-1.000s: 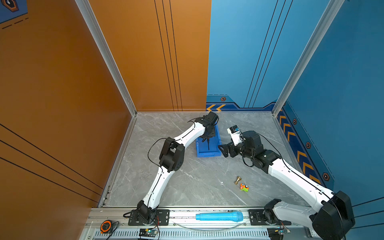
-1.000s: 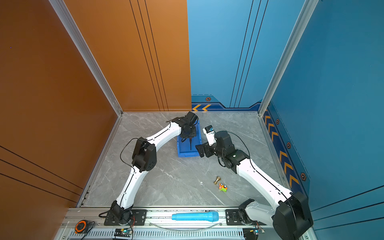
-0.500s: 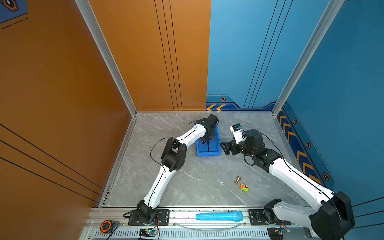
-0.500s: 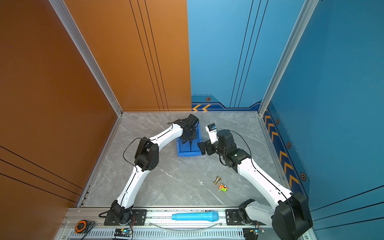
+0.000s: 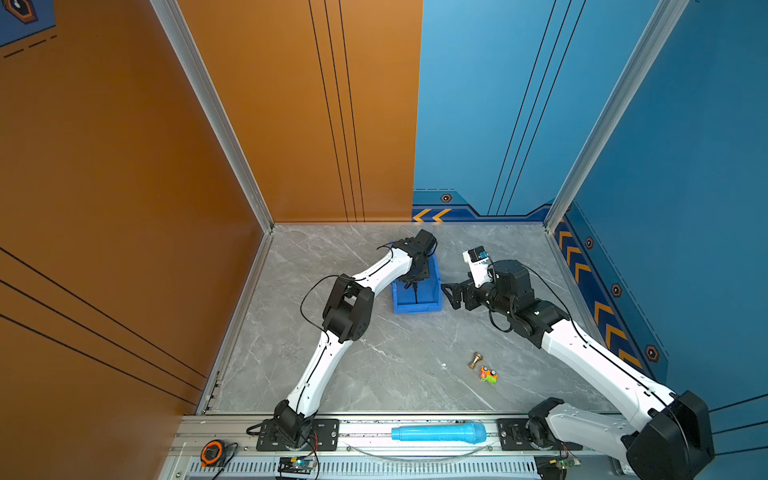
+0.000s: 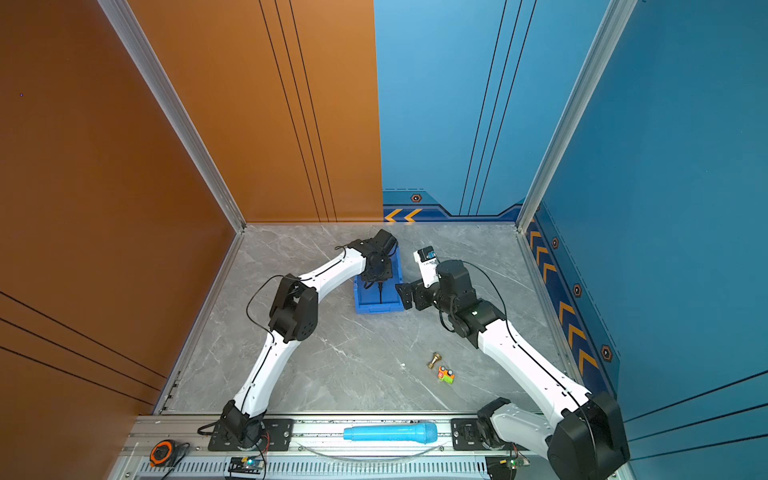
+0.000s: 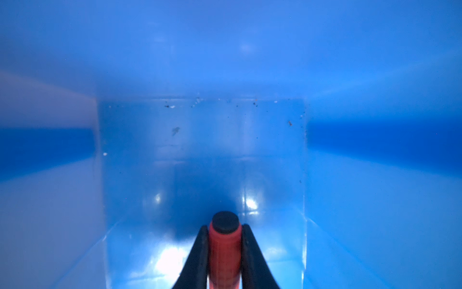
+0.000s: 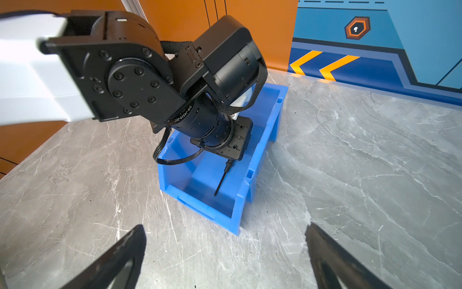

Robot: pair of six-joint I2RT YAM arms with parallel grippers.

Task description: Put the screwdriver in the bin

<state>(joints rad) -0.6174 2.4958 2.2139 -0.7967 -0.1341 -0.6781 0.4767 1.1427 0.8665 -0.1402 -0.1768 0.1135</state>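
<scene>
Moved: left gripper (image 7: 225, 252) has dipped lower into the bin (image 8: 260, 150).
Screwdriver (image 8: 221, 179): inside the bin, tip pointing down.
Left jaws: clamped on its red handle.
Right gripper (image 8: 225, 260): jaws wide apart, empty.
Feel: light, stiff, thin; hold the fat ridged handle.

Bin (image 5: 417, 307): bright blue, plain. Screwdriver (image 7: 224, 252): red-orange handle w/ fine ribbing, black end cap; shaft black. Left gripper (image 7: 224, 234): black. Right gripper (image 8: 225, 260): black. Arms (image 5: 324, 365): white shells, black joints. Tabletop (image 5: 395, 365): grey marble w/ white veins. Walls: orange and blue panels w/ thin black lines; yellow chevrons on dark blue band (image 5: 432, 215). Mic-shaped object (image 5: 438, 432): light blue. Small toy (image 5: 488, 375): orange-green. Small fitting (image 5: 476, 360): brass-coloured. Tape measure (image 5: 211, 451): orange/black.
</scene>
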